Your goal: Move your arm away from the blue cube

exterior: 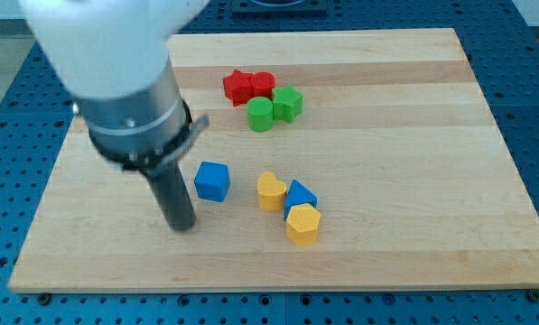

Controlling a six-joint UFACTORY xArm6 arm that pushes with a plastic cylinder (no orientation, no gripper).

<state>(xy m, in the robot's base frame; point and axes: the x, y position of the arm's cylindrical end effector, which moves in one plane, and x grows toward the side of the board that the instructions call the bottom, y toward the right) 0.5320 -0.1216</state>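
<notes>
The blue cube sits on the wooden board, left of centre. My tip rests on the board just to the cube's lower left, a short gap away, not touching it. The rod rises from there into the large arm body at the view's top left, which hides that corner of the board.
A yellow heart, a blue triangle and a yellow hexagon cluster right of the cube. Toward the view's top are a red star, a red block, a green cylinder and a green star.
</notes>
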